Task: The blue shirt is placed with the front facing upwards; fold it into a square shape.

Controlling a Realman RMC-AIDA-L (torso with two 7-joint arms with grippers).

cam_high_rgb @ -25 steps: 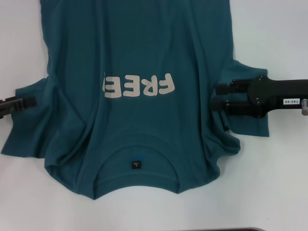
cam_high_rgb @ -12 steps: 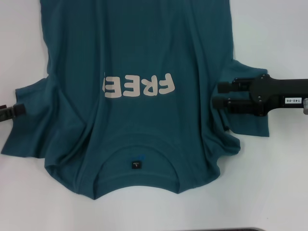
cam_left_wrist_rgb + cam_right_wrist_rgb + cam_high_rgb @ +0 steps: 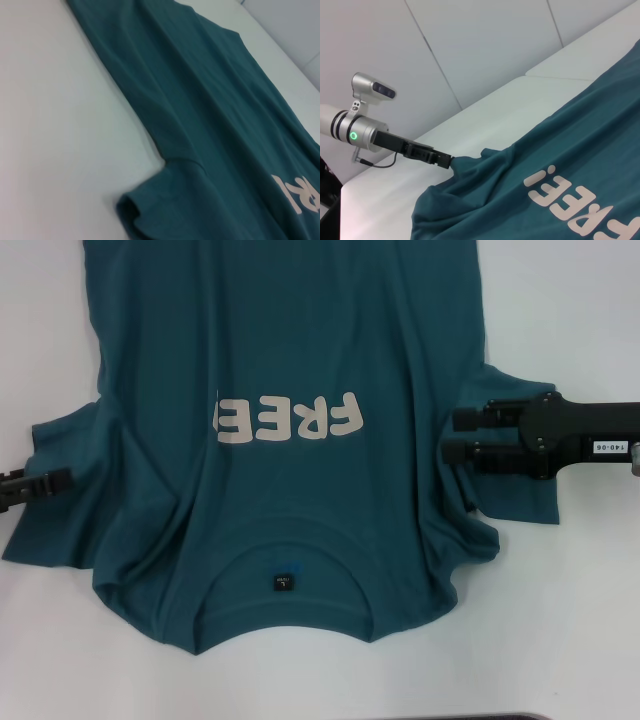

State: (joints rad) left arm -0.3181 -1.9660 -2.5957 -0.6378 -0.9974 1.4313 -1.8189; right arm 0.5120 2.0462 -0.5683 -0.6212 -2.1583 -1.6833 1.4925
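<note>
A: What lies nearest the robot?

B: The collar of the blue shirt [image 3: 300,390], its curved neck edge closest to the body, with a small black neck label [image 3: 283,583] just inside it. The garment lies face up on the white table [image 3: 560,640] and runs away from the robot, its far part passing out of the head view at the top.

A: And a little farther out?

B: The two sleeves, level with each other. At the left sleeve, the left gripper [image 3: 62,479] reaches in from the left edge of the head view, its tip at the rumpled sleeve hem. Seen from the right wrist camera, the left gripper [image 3: 447,161] meets the cloth where a fold rises to it; whether the fingers are parted or pinched on the fabric cannot be told. At the right sleeve, the right gripper [image 3: 447,436] lies over the cloth, its two black fingers [image 3: 475,418] narrowly parted with teal cloth showing between them; whether they touch the sleeve is not clear.

A: Beyond the sleeves?

B: The cream letters "FREE" [image 3: 287,419] span the chest, upside down in the head view. The left wrist view shows the shirt's side seam running along the table [image 3: 50,125], with soft lengthwise creases.
</note>
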